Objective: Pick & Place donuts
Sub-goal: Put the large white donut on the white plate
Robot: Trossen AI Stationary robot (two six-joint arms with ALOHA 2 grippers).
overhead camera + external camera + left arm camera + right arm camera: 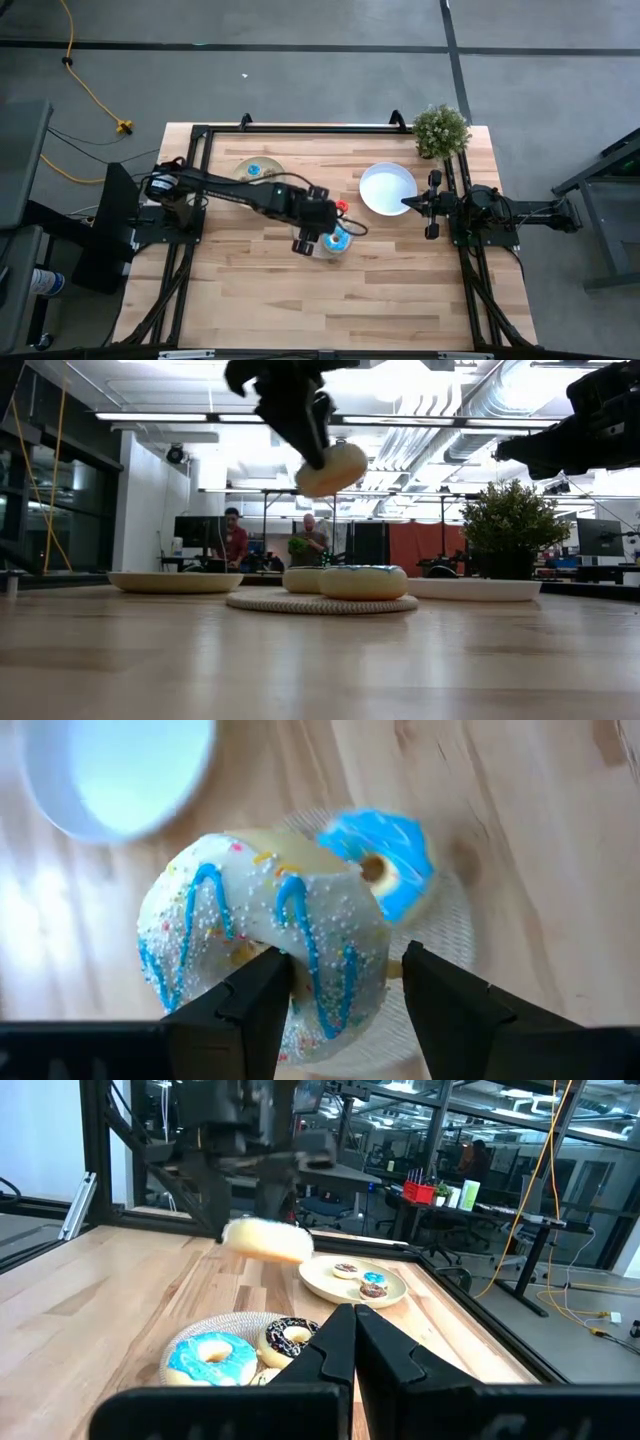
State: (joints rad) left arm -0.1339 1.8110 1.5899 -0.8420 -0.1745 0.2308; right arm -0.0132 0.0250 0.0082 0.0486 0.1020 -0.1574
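From above we see the left claw (322, 240) out over the middle of the bench (250, 290), just above a woven mat (333, 244), but the arm hides what it carries. The low view settles that: the claw is clamped on a white donut (333, 468), held in the air well clear of the mat (320, 603). The left wrist view adds the detail, with blue zigzag icing and sprinkles on that white donut (262, 945) and one dark finger (250, 1010) in its hole and the other outside the ring.

Below it on the mat lies a blue-iced donut (383, 870). Only the right wrist view shows a chocolate-iced donut (288, 1336) touching the blue one (211, 1357), and a tan plate (352, 1283) beyond holding three small donuts (362, 1279).

The right claw (408, 203) waits at the bench's right side, its fingers (390, 1345) pressed together, its tip over the rim of a white plate (385, 187). A potted plant (440, 130) stands at the far right corner.
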